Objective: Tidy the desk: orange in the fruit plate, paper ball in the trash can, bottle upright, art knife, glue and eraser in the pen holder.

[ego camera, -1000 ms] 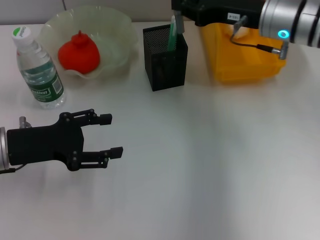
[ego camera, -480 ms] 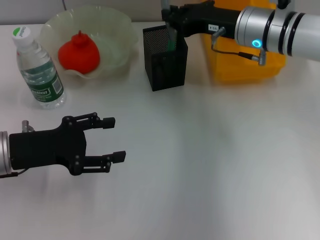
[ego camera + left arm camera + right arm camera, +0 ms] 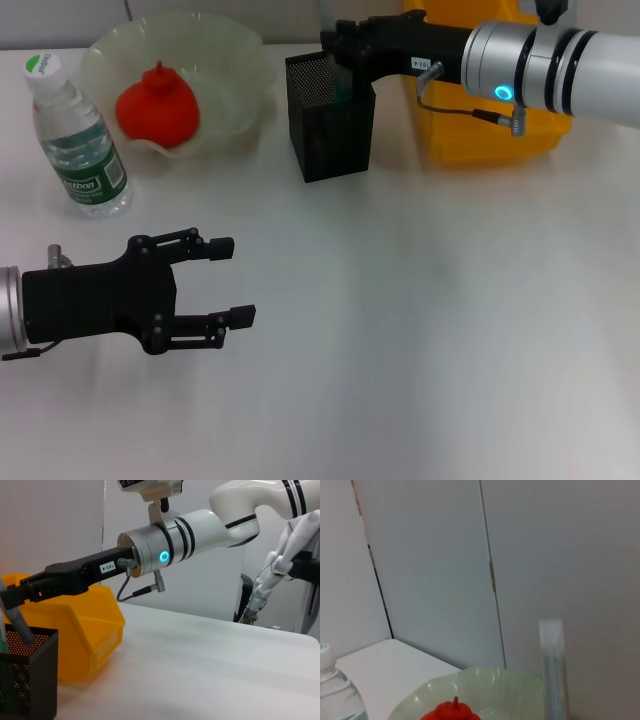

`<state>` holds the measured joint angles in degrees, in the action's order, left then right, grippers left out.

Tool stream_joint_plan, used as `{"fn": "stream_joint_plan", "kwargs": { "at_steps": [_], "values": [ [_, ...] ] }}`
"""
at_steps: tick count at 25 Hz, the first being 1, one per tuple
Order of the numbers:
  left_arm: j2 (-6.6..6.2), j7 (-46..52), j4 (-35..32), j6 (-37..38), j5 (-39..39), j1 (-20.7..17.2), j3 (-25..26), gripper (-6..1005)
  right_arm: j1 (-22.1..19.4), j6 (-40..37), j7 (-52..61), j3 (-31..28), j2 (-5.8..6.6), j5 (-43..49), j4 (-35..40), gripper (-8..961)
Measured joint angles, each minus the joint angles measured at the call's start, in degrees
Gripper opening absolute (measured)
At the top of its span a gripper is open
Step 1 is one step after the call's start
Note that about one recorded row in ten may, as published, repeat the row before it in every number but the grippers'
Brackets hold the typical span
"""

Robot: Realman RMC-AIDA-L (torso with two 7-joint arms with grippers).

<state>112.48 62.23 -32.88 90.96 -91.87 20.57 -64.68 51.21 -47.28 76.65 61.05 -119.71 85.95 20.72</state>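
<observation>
Right gripper (image 3: 338, 50) over pen holder (image 3: 330, 120) at 12 o'clock, claw state unclear; slim stiff light tool, pinch upper shaft. Left gripper (image 3: 232, 280) spread, idle at 8 o'clock.

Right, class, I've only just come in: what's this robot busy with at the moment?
It is tidying a desk. The right gripper is over the black mesh pen holder, where a grey-green tool stands; whether it grips it is unclear. The left gripper hovers open above the table, holding nothing. The orange sits in the fruit plate, the bottle stands upright, and the yellow trash can is behind the arm.
</observation>
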Motion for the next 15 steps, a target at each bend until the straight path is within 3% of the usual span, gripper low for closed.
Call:
{"fn": "stream_joint_plan", "kwargs": {
  "at_steps": [4,9,12,15],
  "values": [
    [0.01,-0.01,0.01,0.16,-0.2,-0.01,0.69,825,-0.01,0.12,-0.08,1.07,0.0,0.0,-0.02,240],
    [0.09,-0.01,0.06,0.37,-0.38,-0.11,1.26,825,-0.73,-0.02,-0.11,0.83,-0.04,-1.09,0.29,451],
    [0.14,-0.01,0.11,0.61,-0.38,-0.22,1.29,825,-1.97,-1.32,-0.21,0.95,0.02,-4.07,1.12,512],
    [0.2,-0.01,0.18,1.36,-0.22,-0.37,1.35,825,-4.78,-7.3,-0.29,0.51,0.27,-7.38,3.26,573]
  ]
}}
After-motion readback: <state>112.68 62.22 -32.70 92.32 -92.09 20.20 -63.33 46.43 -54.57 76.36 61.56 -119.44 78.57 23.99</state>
